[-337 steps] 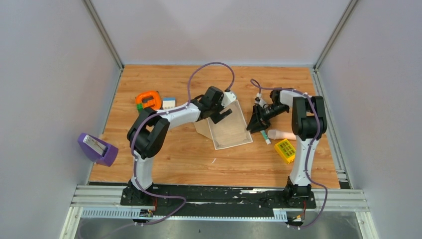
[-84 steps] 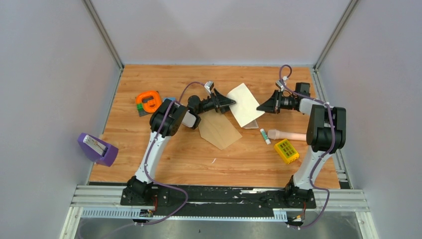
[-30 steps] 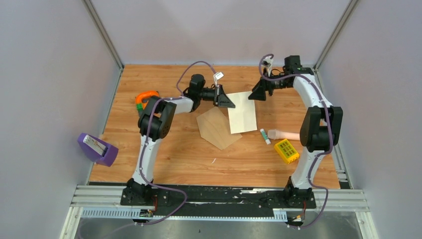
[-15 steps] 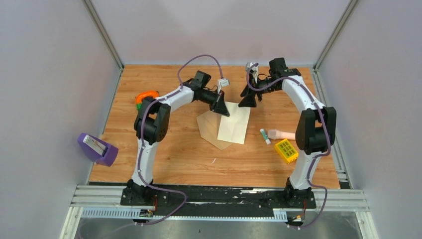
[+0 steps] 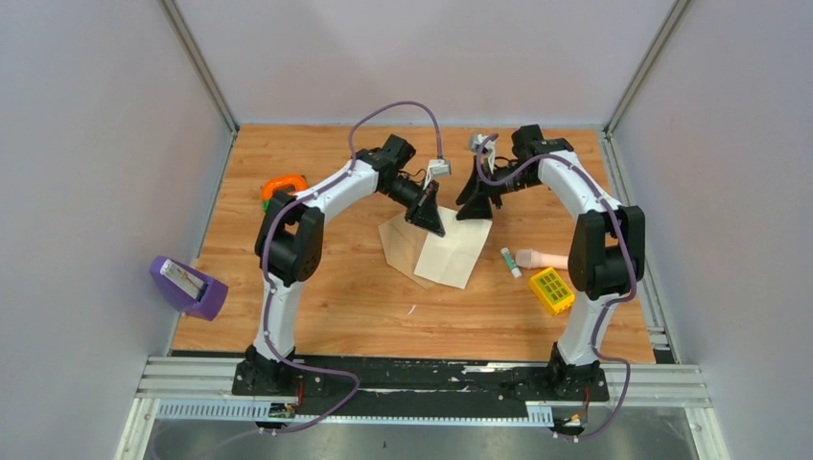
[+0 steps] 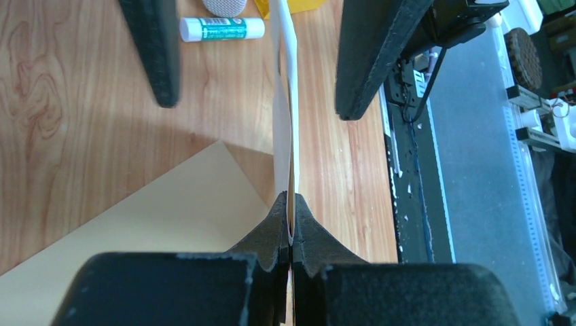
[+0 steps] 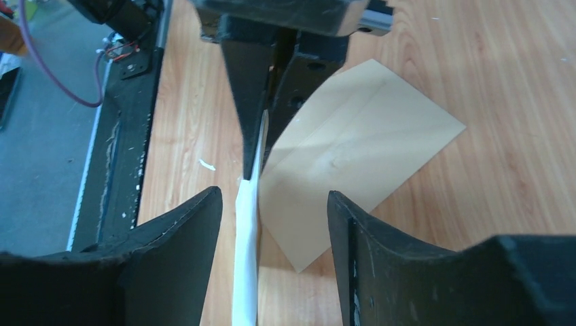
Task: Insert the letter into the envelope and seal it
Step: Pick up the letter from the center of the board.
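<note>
Top external: letter hides part of envelope; glue stick lies beside.

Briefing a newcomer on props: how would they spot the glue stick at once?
Go to the right half of the wooden table, just past the pale letter. The glue stick is the small white tube with a green label, thinner than the pinkish cylinder and yellow box beside it.
</note>
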### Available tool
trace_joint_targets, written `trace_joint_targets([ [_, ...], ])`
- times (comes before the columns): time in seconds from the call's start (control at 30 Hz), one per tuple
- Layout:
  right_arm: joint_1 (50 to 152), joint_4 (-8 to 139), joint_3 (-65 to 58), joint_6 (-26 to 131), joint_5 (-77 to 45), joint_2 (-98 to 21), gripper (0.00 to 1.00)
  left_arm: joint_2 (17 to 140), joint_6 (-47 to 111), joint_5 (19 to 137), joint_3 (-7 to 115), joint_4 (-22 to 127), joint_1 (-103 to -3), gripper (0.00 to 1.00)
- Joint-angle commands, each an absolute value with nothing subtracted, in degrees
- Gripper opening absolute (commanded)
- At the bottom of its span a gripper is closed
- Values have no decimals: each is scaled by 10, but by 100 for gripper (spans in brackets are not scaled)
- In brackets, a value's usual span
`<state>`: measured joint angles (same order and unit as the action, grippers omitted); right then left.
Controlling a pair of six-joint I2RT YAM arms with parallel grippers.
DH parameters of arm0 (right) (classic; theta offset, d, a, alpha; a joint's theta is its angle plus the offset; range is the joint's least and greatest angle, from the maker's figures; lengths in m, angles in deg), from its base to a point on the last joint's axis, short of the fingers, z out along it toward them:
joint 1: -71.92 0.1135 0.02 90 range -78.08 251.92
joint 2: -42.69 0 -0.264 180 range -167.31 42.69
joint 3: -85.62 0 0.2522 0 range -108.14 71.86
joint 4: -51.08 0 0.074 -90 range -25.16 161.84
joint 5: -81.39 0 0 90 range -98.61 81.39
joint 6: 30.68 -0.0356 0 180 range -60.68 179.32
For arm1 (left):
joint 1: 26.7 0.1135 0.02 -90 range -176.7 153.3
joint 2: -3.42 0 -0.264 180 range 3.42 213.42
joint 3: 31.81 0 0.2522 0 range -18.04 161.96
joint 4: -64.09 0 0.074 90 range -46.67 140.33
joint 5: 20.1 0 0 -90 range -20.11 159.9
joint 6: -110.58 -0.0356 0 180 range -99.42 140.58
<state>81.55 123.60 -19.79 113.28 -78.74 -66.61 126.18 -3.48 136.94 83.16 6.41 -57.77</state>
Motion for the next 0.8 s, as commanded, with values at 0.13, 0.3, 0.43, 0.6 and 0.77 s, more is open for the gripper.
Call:
trace_joint_targets([
  [0.13, 822, 1318, -184, 1233, -848, -642, 46, 1227, -72, 1387, 856, 32, -580, 0],
  [0.3, 830, 1331, -182, 1243, -843, -649, 38, 1225, -76, 1383, 856, 29, -584, 0],
  [0.43, 835, 1332, -182, 1243, -843, -652, 30, 1221, -77, 1379, 855, 28, -589, 0],
  [0.6, 840, 1333, -181, 1243, -836, -659, 13, 1216, -76, 1376, 852, 30, -594, 0],
  [0.77, 841, 1333, -175, 1244, -829, -653, 0, 1212, -61, 1365, 849, 45, -596, 0],
])
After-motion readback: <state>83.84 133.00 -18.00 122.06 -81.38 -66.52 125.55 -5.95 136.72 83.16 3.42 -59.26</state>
